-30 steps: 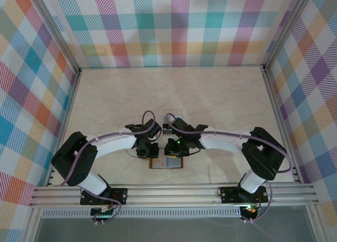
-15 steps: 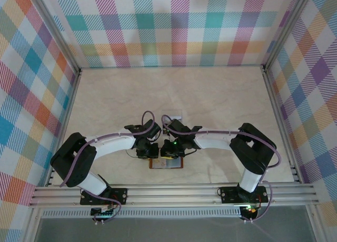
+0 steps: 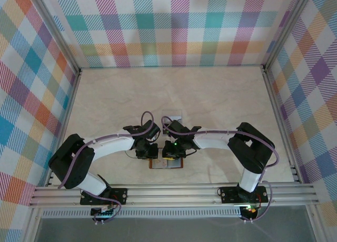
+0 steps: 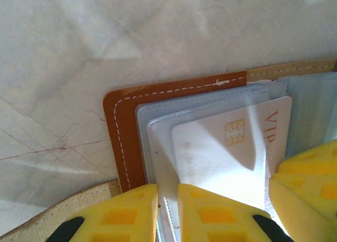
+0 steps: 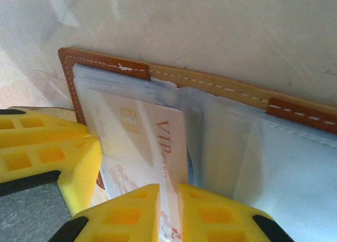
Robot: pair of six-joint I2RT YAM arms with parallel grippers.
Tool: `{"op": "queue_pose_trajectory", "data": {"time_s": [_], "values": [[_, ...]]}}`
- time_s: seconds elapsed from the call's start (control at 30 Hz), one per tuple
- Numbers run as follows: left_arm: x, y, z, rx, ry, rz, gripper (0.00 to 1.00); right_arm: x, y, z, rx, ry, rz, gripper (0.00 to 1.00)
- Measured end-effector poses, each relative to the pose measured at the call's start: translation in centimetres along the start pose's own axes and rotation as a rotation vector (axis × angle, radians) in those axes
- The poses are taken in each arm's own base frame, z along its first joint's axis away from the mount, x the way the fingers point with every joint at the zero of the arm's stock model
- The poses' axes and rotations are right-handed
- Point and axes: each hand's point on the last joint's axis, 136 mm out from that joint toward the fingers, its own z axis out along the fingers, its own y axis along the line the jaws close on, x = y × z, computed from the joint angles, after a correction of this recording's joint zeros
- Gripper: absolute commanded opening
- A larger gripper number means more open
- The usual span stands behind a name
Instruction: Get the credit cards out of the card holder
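Between yellow fingers, open card holder with pale card.

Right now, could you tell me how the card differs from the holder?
The holder is brown stitched leather; the card is pale, with a gold chip and red VIP lettering. The holder is bigger and lies open on the table; the card sits among its clear sleeves. Both are flat with rounded corners.

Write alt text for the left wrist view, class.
A whitish VIP card sits in the clear pockets of an open brown card holder on a marble table. The left gripper, yellow-fingered, is partly open at a pocket's edge.
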Motion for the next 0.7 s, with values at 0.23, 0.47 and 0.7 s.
{"op": "queue_pose_trajectory", "data": {"time_s": [0.23, 0.47, 0.7], "values": [[0.1, 0.1, 0.0, -0.001, 0.001, 0.000, 0.19, 0.1, 0.2, -0.8, -0.001, -0.010, -0.006, 0.22], [0.7, 0.7, -0.2, -0.027, 0.021, -0.006, 0.19, 0.0, 0.8, -1.6, -0.018, -0.027, -0.030, 0.24], [0.1, -0.1, -1.5, -0.011, 0.003, -0.001, 0.19, 0.0, 0.4, -1.6, -0.004, -0.020, -0.052, 0.25]]}}
